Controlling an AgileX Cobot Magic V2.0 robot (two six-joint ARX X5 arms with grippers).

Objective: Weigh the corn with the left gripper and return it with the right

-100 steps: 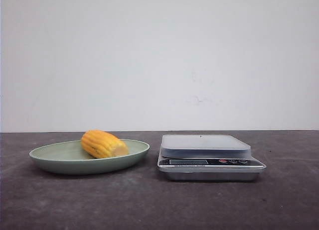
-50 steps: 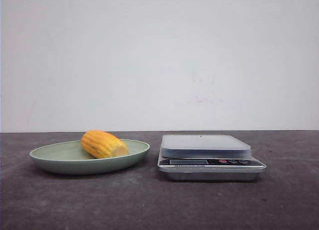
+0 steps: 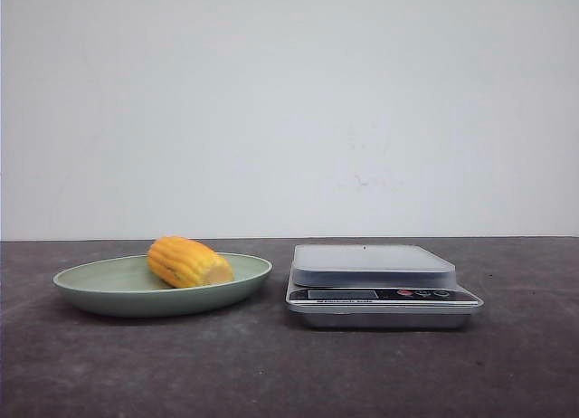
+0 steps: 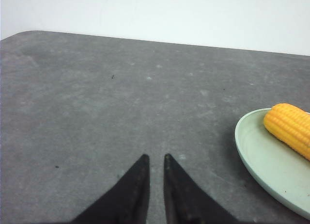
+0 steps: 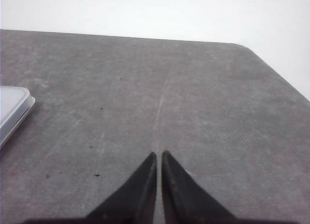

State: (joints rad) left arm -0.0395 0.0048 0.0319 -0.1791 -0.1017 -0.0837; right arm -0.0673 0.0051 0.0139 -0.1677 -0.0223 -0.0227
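The corn (image 3: 187, 261), a short yellow-orange cob with ribbed rows, lies on a pale green plate (image 3: 109, 296) at the left of the table. A silver kitchen scale (image 3: 380, 287) with a bare white platform stands to the right of the plate. In the left wrist view the corn (image 4: 289, 128) and the plate's rim (image 4: 242, 144) show at one side. My left gripper (image 4: 155, 158) is shut and empty above bare table, apart from the plate. My right gripper (image 5: 159, 153) is shut and empty above bare table; a corner of the scale (image 5: 12, 112) shows at the side.
The table is dark grey with a white wall behind it. Its rounded far corners show in both wrist views. Neither arm shows in the front view.
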